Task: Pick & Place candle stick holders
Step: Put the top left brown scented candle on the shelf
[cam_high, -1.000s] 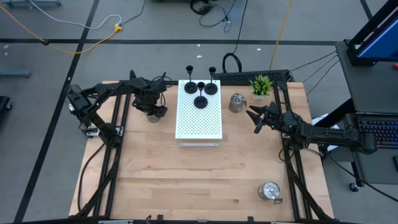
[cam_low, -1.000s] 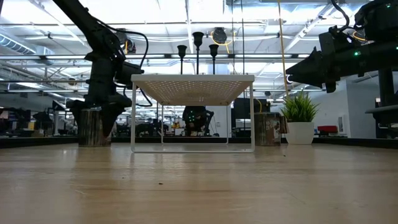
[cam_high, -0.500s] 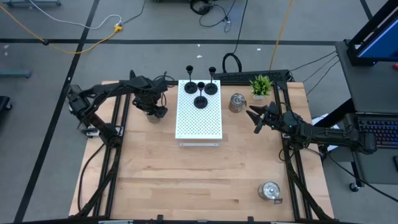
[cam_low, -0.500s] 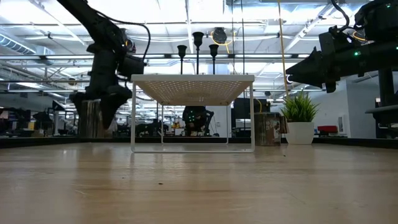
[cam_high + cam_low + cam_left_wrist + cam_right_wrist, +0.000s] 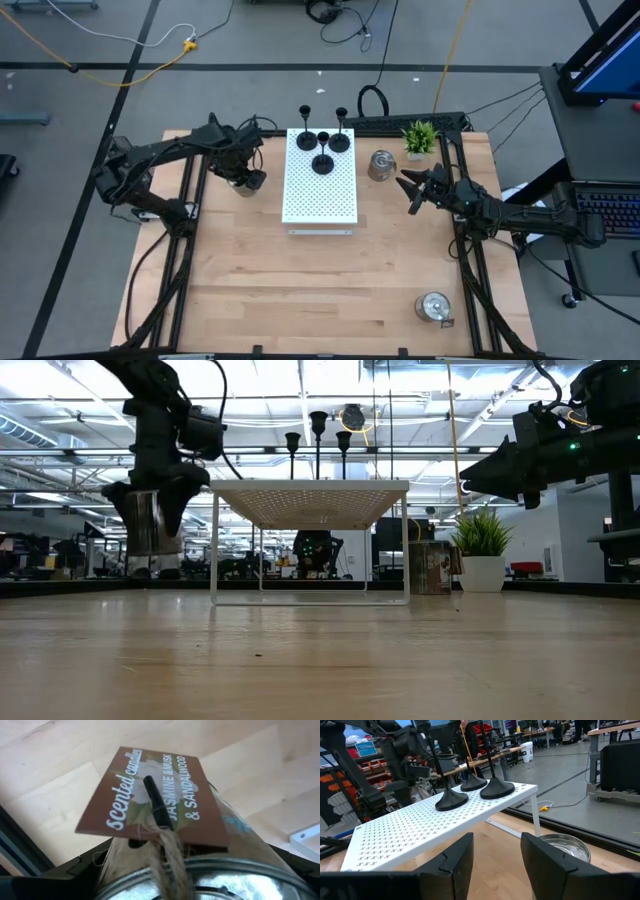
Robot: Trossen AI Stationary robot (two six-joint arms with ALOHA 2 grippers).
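Three black candle stick holders (image 5: 322, 160) stand on their round bases on the white perforated board (image 5: 320, 195). My left gripper (image 5: 243, 175) is left of the board, shut on a silver-glass holder (image 5: 148, 525) with a brown tag (image 5: 150, 795), held above the table. A second silver holder (image 5: 380, 165) stands on the table right of the board, and a third one (image 5: 432, 307) stands near the front right corner. My right gripper (image 5: 406, 194) is open and empty, raised just right of the second silver holder. My left gripper pinches the silver holder by its two opposite sides (image 5: 135, 510) between its two fingers, which come from above and point down. The holder hangs upright between the fingers, its bottom clear of the table. The wrist view shows its metal rim (image 5: 200, 875) and twine-tied tag.
A small green potted plant (image 5: 420, 137) stands at the far right behind the second silver holder. The white board stands on thin legs (image 5: 214, 550) in the table's far middle. The wooden table's (image 5: 320, 290) near half is bare apart from the third holder.
My left gripper has gone up with the silver holder. The holder stood on the table a second ago and now hangs clear of it, still upright.
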